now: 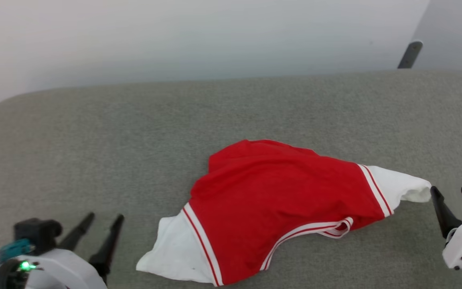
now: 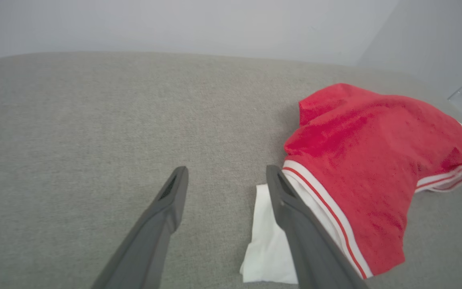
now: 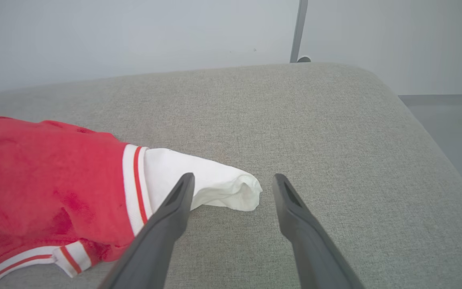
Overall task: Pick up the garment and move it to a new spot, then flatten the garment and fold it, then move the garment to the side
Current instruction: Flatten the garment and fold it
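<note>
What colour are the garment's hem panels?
White, with thin red stripe trim, on the garment; head view shows it best.

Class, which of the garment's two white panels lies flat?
The white panel near the left gripper; the other panel, by the right gripper, bulges like a tube.

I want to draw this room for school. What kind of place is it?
Probably a plain indoor room set up for folding laundry, though I can't be sure. A red and white garment lies on a big grey padded surface like a cushion, with a bare pale wall behind it.
</note>
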Available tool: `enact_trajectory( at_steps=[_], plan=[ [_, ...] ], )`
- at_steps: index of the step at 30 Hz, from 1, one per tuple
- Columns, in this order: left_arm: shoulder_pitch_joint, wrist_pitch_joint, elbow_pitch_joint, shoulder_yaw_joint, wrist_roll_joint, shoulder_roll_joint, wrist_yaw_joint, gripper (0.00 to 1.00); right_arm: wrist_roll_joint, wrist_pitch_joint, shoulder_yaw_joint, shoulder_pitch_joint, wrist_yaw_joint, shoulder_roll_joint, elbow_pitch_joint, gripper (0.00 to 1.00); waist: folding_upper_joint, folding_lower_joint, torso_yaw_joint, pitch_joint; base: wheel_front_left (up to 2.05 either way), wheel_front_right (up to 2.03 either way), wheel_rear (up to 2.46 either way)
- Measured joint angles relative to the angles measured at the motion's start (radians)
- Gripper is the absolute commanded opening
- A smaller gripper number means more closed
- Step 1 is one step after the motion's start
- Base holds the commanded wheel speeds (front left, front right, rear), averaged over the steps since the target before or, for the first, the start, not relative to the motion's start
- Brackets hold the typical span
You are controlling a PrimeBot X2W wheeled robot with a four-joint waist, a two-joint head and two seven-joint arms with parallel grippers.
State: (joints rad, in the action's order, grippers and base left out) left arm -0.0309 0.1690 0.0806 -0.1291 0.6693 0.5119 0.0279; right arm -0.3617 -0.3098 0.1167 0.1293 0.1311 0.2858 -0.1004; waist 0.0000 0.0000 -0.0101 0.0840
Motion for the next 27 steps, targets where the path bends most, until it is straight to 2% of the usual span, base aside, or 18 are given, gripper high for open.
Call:
enact_trajectory(
  at_steps=[1, 6, 12, 21, 27],
  plan=[
    [0.0, 0.0, 0.0, 0.0, 0.0, 0.0, 0.0, 1.0, 0.0, 0.0, 0.0, 0.0, 0.0, 0.0, 0.0, 1.0, 0.0, 0.0, 0.0, 0.0, 0.0, 0.0, 0.0],
    [0.012, 0.138, -0.02, -0.042, 0.028, 0.027, 0.002, 1.0, 0.029, 0.024, 0.03, -0.039, 0.0, -0.059, 0.069, 1.0, 0.0, 0.0, -0.025, 0.023, 0.0, 0.0, 0.0],
    [0.025, 0.302, -0.058, -0.089, 0.062, 0.04, -0.025, 1.0, 0.048, 0.045, 0.038, -0.061, 0.0, -0.106, 0.116, 1.0, 0.0, 0.0, -0.053, 0.048, 0.0, 0.0, 0.0],
    [0.048, 0.395, -0.124, -0.141, 0.068, 0.03, -0.053, 1.0, 0.056, 0.046, 0.035, -0.075, 0.0, -0.134, 0.155, 1.0, 0.0, 0.0, -0.083, 0.068, 0.0, 0.0, 0.0],
    [0.071, 0.398, -0.168, -0.161, 0.06, 0.017, -0.053, 1.0, 0.057, 0.035, 0.034, -0.081, 0.0, -0.139, 0.17, 1.0, 0.0, 0.0, -0.09, 0.074, 0.0, 0.0, 0.0]
  ],
)
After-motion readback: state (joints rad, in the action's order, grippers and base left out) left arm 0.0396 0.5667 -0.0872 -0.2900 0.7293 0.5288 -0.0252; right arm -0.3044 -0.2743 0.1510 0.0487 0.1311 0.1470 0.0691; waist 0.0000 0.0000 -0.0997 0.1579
